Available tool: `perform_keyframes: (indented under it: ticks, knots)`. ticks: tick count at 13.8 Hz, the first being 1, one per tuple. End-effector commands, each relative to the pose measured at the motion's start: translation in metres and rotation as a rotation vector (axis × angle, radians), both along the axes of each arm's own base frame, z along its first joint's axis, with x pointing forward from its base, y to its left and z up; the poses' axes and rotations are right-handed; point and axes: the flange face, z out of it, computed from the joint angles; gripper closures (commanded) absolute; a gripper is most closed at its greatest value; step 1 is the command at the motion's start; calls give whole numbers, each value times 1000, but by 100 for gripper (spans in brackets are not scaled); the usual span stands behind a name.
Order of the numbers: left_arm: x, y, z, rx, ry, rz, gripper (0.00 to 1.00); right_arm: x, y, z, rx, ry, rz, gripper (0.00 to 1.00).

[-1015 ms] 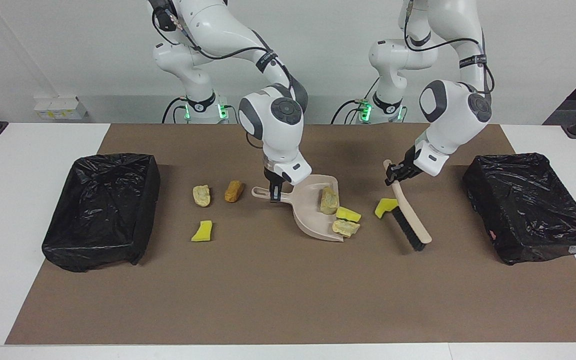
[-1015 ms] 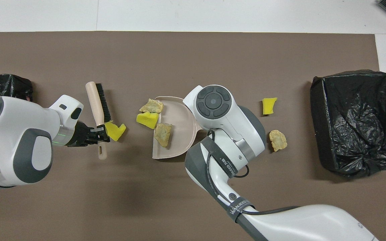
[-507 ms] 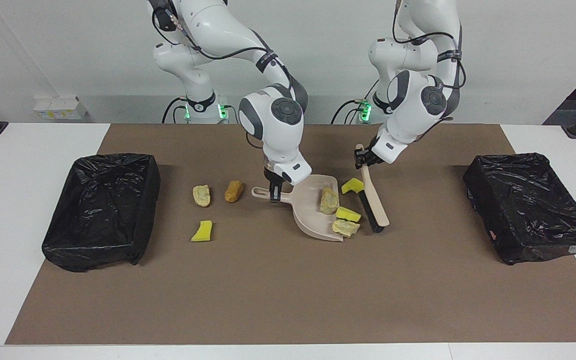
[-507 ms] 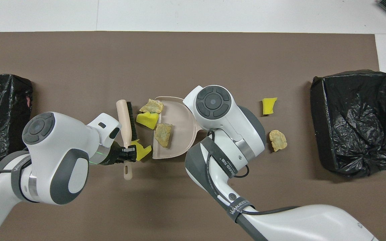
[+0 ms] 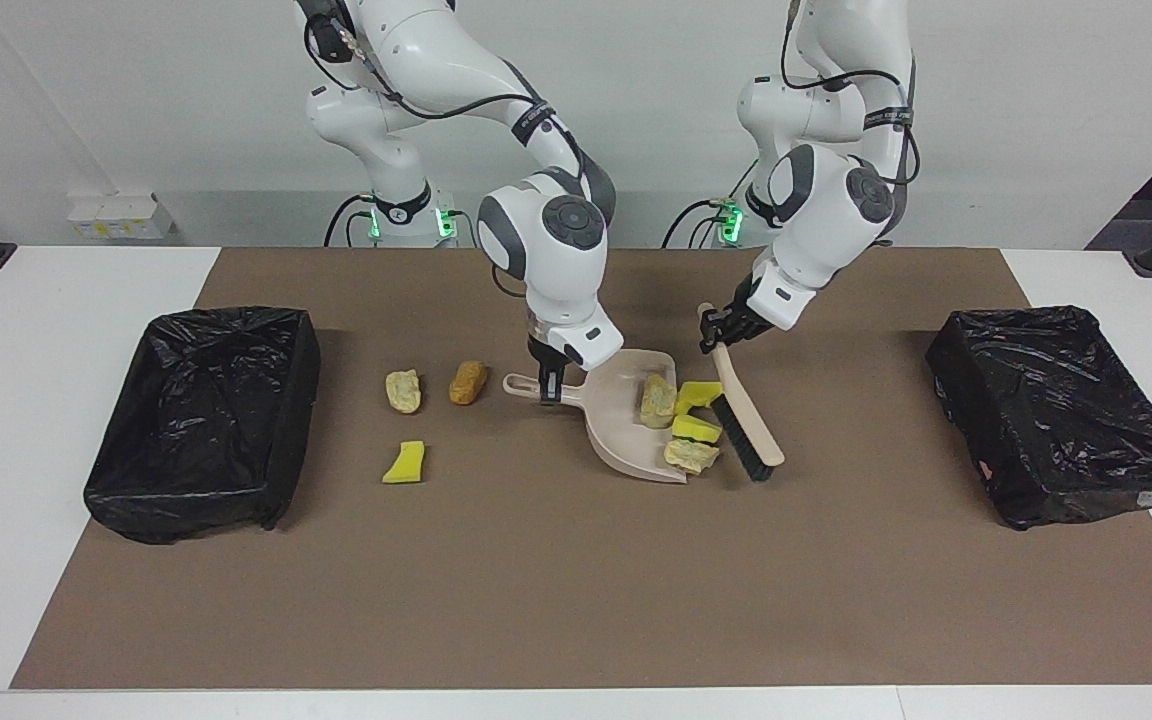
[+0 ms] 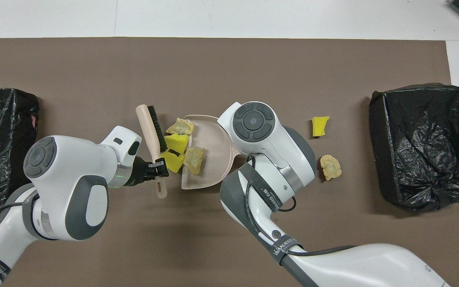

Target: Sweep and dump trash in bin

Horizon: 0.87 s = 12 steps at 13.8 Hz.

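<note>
A beige dustpan (image 5: 631, 425) is held flat at the middle of the brown mat (image 5: 556, 580), its handle clenched in the right gripper (image 5: 548, 388). A brush (image 5: 744, 420) is gripped by the left gripper (image 5: 719, 328), which has been brought in from the left arm's end over the last second. A yellow scrap (image 5: 701, 392) has been pushed against the pan's mouth, joining three scraps (image 5: 681, 430) there. Three more scraps (image 5: 416, 410) lie unswept toward the right arm's end, short of the black-lined bin (image 5: 201, 420).
</note>
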Motion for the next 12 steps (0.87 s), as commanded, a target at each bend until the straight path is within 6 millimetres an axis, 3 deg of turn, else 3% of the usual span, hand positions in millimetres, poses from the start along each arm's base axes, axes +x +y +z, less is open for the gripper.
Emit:
perform_keyframes:
  ticks: [1,4,8,12]
  knots:
    - [13,-12,-2,-24,-41,73,100,-3,-3,0,-5,-16,25,100]
    - [32,-15,7,-68,-87,134,100,-3,-3,0,-5,-16,25,100]
    - [42,-17,14,-122,-155,254,100,-3,-3,0,-5,-16,25,100]
    - [46,-17,35,-121,-114,208,100,-4,-2,0,-5,-16,26,100]
